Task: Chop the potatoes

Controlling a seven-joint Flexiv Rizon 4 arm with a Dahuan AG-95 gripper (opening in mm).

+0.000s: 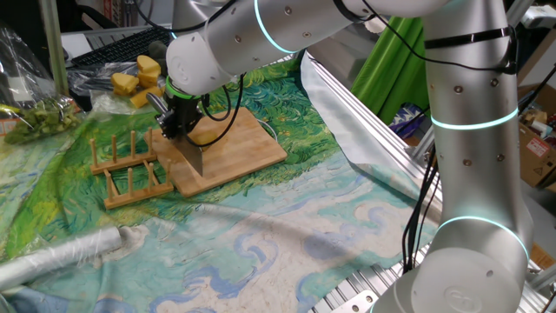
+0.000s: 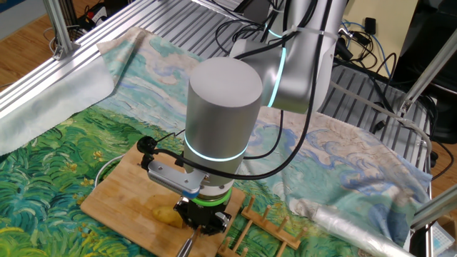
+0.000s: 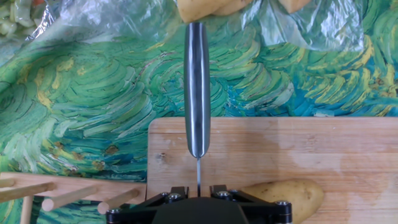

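Note:
A pale-yellow potato [image 1: 207, 133] lies on the wooden board [image 1: 248, 148]. It also shows in the other fixed view [image 2: 166, 214] and at the lower right of the hand view [image 3: 287, 196]. My gripper [image 1: 178, 126] is shut on a steel knife [image 1: 192, 156], with the blade hanging down over the board's left end. In the hand view the knife [image 3: 198, 87] runs straight ahead from the gripper [image 3: 198, 190], to the left of the potato and apart from it. In the other fixed view the gripper [image 2: 203, 218] sits just right of the potato.
Bigger deep-yellow chunks [image 1: 139, 78] lie on plastic wrap behind the board, and show at the top of the hand view [image 3: 205, 7]. A wooden peg rack [image 1: 130, 169] stands left of the board. A bag of greens [image 1: 39, 117] and a wrapped roll [image 1: 61, 256] lie on the painted cloth.

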